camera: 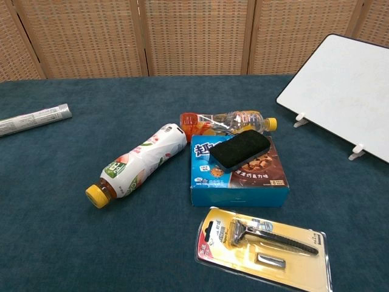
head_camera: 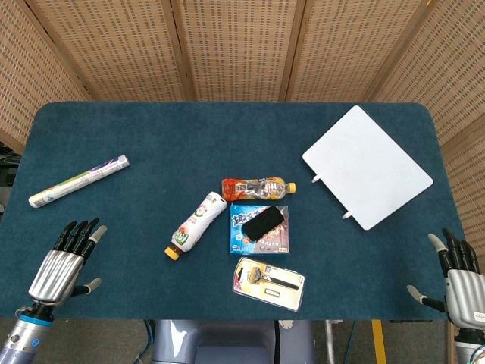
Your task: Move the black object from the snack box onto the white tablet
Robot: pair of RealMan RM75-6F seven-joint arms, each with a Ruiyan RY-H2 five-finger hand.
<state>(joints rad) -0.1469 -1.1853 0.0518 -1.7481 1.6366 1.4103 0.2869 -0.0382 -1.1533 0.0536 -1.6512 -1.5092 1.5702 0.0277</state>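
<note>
Nearest the chest camera lies a packaged razor (camera: 262,246), flat on its yellow card just in front of the snack box (camera: 239,172). On the lid of that blue box rests the black object (camera: 240,148), lying flat and slightly askew, fully exposed from above, so a grasp from overhead looks unobstructed. Behind the box an orange-labelled bottle (camera: 226,123) lies on its side, touching or nearly touching the box's far edge; a white bottle with a yellow cap (camera: 137,165) lies tilted to the left of it. The white tablet (head_camera: 367,165) sits well apart to the right, propped on small white feet. Both hands wait at the near edge of the table: the left hand (head_camera: 67,262) and the right hand (head_camera: 455,273) each hold nothing, fingers extended and apart. The right hand is closer to the tablet, which likely suits it for the transfer. A rolled tube (head_camera: 78,181) lies far left. Dark blue felt-like cloth (head_camera: 167,136) covers the table, and woven wicker screens (head_camera: 227,45) stand behind it.
</note>
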